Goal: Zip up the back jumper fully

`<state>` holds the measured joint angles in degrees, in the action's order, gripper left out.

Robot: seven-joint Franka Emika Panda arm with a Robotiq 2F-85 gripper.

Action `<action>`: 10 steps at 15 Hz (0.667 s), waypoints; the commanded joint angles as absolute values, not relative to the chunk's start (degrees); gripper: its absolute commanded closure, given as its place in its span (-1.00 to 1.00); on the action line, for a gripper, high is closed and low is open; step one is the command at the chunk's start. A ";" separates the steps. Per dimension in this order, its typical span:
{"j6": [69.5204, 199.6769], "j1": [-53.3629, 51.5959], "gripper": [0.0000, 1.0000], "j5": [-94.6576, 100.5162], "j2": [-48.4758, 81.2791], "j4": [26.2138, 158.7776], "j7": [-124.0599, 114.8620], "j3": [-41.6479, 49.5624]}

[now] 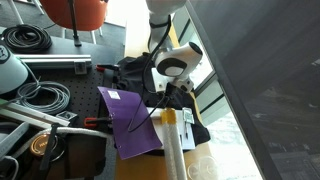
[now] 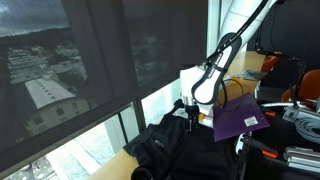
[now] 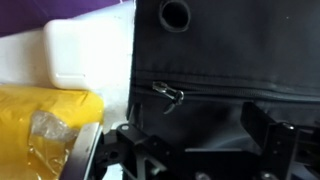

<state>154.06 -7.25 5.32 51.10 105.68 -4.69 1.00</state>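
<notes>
The black jumper (image 2: 185, 152) lies spread on the table by the window and also shows in an exterior view (image 1: 138, 70). In the wrist view its dark fabric (image 3: 220, 50) fills most of the frame, with a zip line running across it. A small metal zip pull (image 3: 171, 95) lies on that line. My gripper (image 3: 196, 135) is open and empty, close above the fabric. The pull lies just beyond the fingertips, toward the left finger. In both exterior views the gripper (image 1: 172, 88) (image 2: 192, 113) points down at the jumper.
A purple folder (image 1: 130, 120) (image 2: 240, 118) lies beside the jumper. A white box (image 3: 85, 55) and a yellow packet (image 3: 45, 125) sit left of the fabric. Cables and gear (image 1: 35, 85) crowd the table. A window with a blind (image 2: 90, 80) runs along the edge.
</notes>
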 commanded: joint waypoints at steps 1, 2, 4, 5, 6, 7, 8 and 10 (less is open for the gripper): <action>153.04 -7.97 -0.92 4.60 50.54 106.44 -5.66 1.15; 153.08 -8.03 -0.47 4.68 50.73 106.38 -5.78 1.33; 153.17 -8.14 -0.38 4.82 50.94 106.27 -6.01 1.67; 153.07 -8.05 -0.24 4.81 51.06 106.02 -5.97 1.70; 153.05 -8.02 -0.04 4.81 51.06 105.95 -5.98 1.74; 153.06 -8.02 0.10 4.81 51.06 105.92 -5.97 1.75; 153.05 -8.06 0.28 4.85 51.08 105.86 -5.97 1.77; 153.00 -8.09 0.53 4.89 51.08 105.79 -5.92 1.81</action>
